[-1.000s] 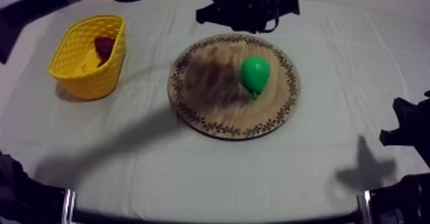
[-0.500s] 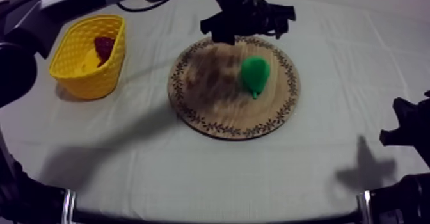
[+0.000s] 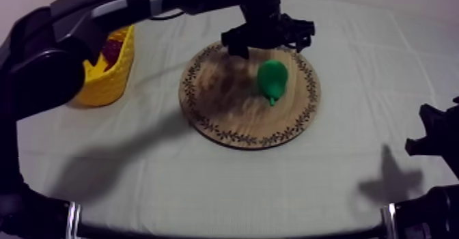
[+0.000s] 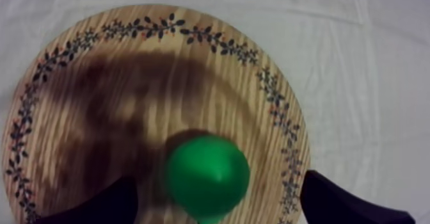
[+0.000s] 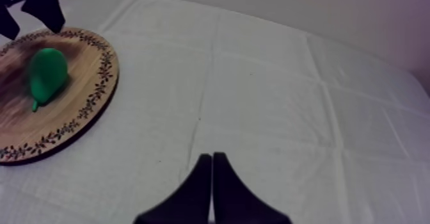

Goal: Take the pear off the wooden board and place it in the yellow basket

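Presently the left gripper [image 3: 268,35] hangs over the far rim of the wooden board [image 3: 205,119], with the left arm [image 3: 102,13] reaching in from the upper left. In the left wrist view its two black fingers [image 4: 342,204] stand wide apart with nothing gripped. They are cut off by the frame edge, and the pear [image 3: 272,78] lies on the board under the gap between them. Their height above the pear cannot be told from that view; the right wrist view places them by the board's far rim, apart from the fruit. The pear rests on its side on the right half of the board, stalk end toward the near rim. The yellow basket [image 3: 113,81] stands well left of the board, largely hidden behind the left arm. A small red fruit [image 3: 110,48] inside it is partly covered. The right gripper [image 5: 212,159] sits low at the right side of the table [image 3: 205,180], fingers pressed into a narrow wedge, holding nothing, well apart from the board.
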### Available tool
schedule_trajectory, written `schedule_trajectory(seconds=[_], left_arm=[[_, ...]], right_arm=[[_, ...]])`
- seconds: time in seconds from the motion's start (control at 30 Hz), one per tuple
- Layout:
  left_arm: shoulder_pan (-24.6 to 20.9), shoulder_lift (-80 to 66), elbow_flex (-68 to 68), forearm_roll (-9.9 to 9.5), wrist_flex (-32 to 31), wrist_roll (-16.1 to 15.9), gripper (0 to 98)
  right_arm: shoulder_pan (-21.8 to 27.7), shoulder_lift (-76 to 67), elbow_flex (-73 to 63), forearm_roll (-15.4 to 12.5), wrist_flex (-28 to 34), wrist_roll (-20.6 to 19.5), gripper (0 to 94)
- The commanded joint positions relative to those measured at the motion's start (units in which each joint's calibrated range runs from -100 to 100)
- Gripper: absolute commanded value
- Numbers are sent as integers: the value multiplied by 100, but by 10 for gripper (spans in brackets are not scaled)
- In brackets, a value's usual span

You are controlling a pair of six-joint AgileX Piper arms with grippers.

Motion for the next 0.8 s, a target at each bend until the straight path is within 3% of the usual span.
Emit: schedule_trajectory(seconds=[0.0, 0.5, 0.63, 0.77], left_arm=[[-9, 242, -76, 2, -52, -35, 963], [-10, 1230, -646, -35, -129, -74, 946], [-1, 1323, -700, -53, -118, -84, 862], [19, 1373, -651, -73, -120, -149, 706]], right_arm=[[2, 1, 5, 1, 3, 0, 5], [2, 1, 5, 1, 3, 0, 5], [2, 1, 5, 1, 3, 0, 5], [2, 1, 5, 1, 3, 0, 5]])
